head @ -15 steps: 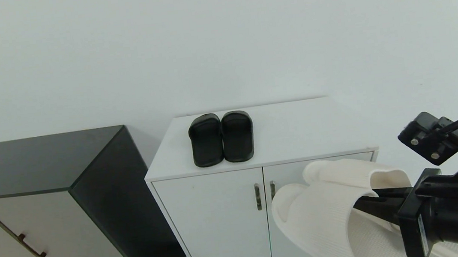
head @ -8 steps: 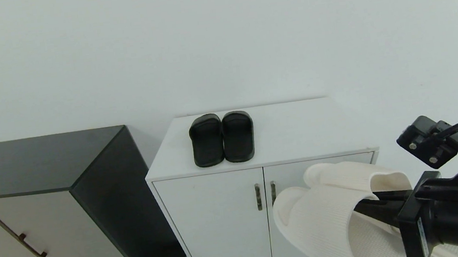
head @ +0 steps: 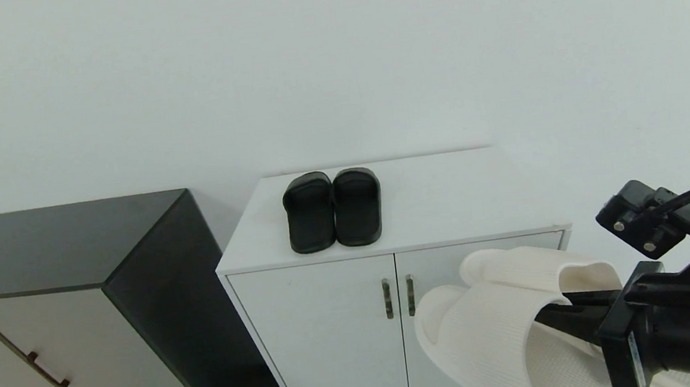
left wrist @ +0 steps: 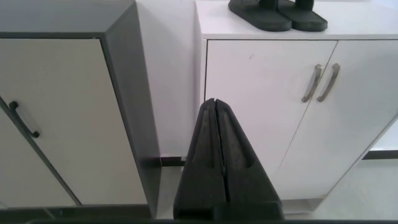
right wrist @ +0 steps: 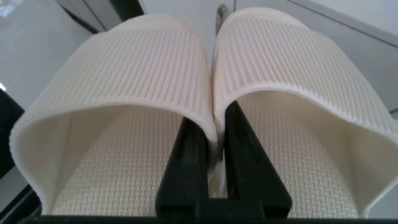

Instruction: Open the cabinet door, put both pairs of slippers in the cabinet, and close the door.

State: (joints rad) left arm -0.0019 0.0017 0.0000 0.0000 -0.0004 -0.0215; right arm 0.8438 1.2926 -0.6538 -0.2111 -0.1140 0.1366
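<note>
The pair of cream ribbed slide slippers (head: 496, 325) hangs in the air in front of the right door (head: 435, 267) of the white 2-door cabinet (head: 450, 201), at the level of the door's upper half, toes pointing toward the cabinet. The right end effector (right wrist: 213, 124) carries them. 1 black finger runs into each slipper under its strap, and the 2 fingers pinch the touching inner side walls of the slippers between them. In the right wrist view the 2 slippers (right wrist: 143, 68) lie side by side, soles down, pressed together along their inner edges.

Both cabinet doors are shut, their 2 slim upright metal handles (head: 387, 298) sitting just beside each other at the centre seam. On the top of the cabinet, toward its left half, stands the pair of black rubber slide slippers (head: 334, 209), side by side and touching, toes toward the wall.

The left end effector (left wrist: 215, 109) has its 2 black fingers pressed together with nothing between them. It points at the upper part of the cabinet's left door (left wrist: 261, 106), apart from it.

A dark grey cabinet with beige doors stands just beside the white cabinet on its left.
</note>
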